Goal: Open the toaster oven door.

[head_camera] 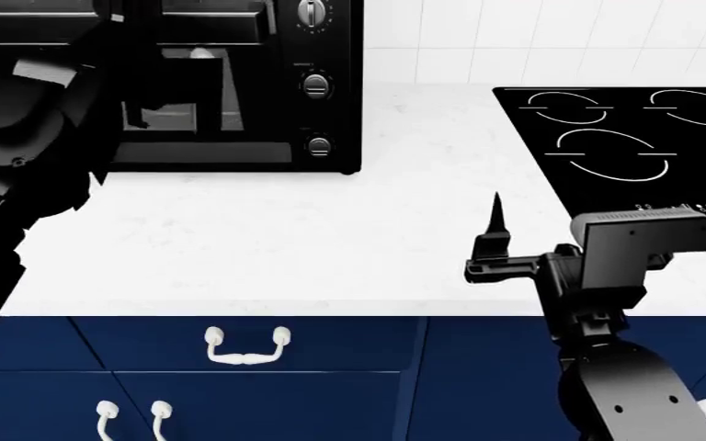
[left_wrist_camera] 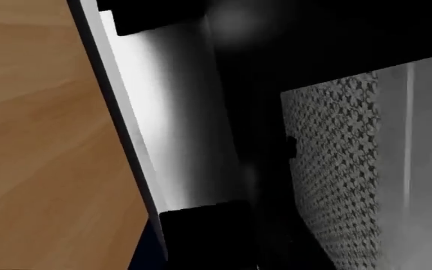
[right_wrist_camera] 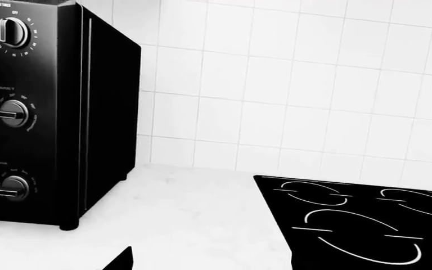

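The glossy black toaster oven [head_camera: 328,55] stands at the back left of the white counter, with three silver-ringed knobs [head_camera: 316,85] down its right side. Its side and knobs also fill the left of the right wrist view [right_wrist_camera: 58,112]. The toaster oven door [head_camera: 212,92] has a glass window and a bar handle [head_camera: 212,32] along its top edge. My left gripper [head_camera: 132,37] is up against that handle, black on black, and its jaws cannot be made out. The left wrist view is a very close blur of black frame [left_wrist_camera: 253,140] and grey mesh. My right gripper [head_camera: 496,243] hovers open and empty over the counter.
A flat black stovetop [head_camera: 629,138] with white rings lies at the back right, close to my right arm. Navy cabinet fronts with white handles [head_camera: 246,347] run below the counter edge [head_camera: 328,308]. A white tiled wall [right_wrist_camera: 291,84] stands behind. A brown wood panel [left_wrist_camera: 36,140] shows beside the oven.
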